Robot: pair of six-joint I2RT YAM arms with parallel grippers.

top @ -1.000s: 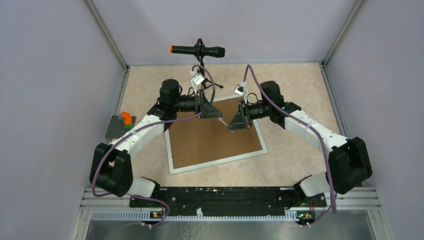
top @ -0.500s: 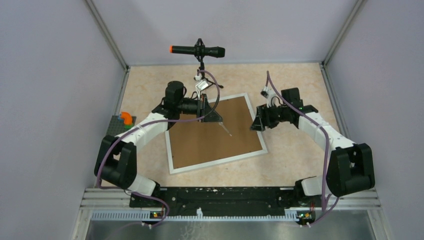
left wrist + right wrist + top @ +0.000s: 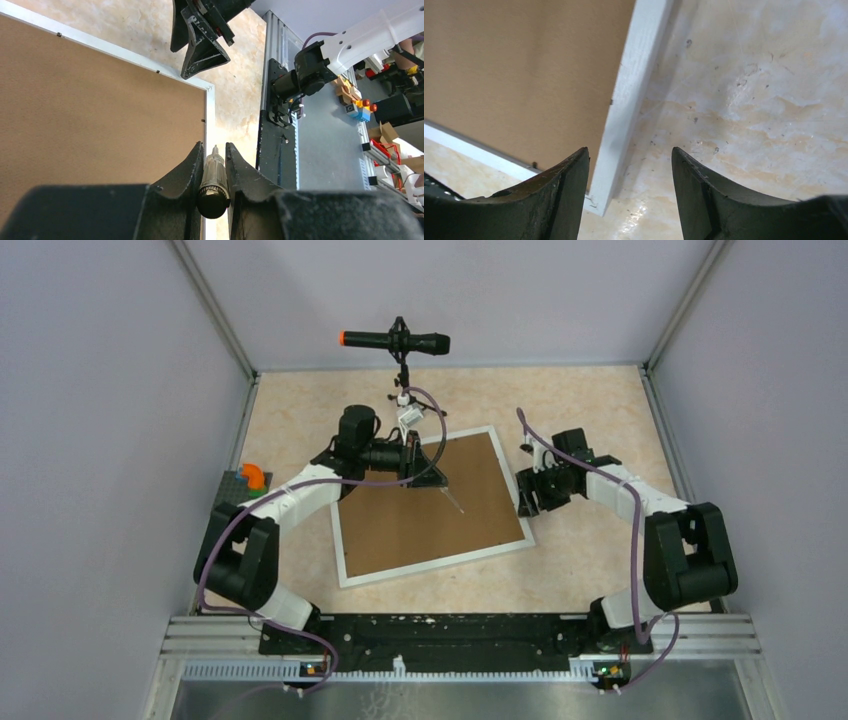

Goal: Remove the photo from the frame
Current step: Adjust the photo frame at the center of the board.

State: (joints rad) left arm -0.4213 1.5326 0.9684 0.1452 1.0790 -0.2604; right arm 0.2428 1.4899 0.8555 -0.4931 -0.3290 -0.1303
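We hold our right hand [image 3: 629, 150] wide astride the frame [image 3: 634, 75]'s right edge, centre-right in the top view; our left hand [image 3: 214, 150] clamps a tool [image 3: 212, 175].

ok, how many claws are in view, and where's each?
2. The left claw is over the brown back of the frame, shut on a thin metal tool. The right claw is open, at the frame's right edge. None looks hidden.

Left claw [image 3: 214, 150] clamped, right claw [image 3: 629, 155] spread.
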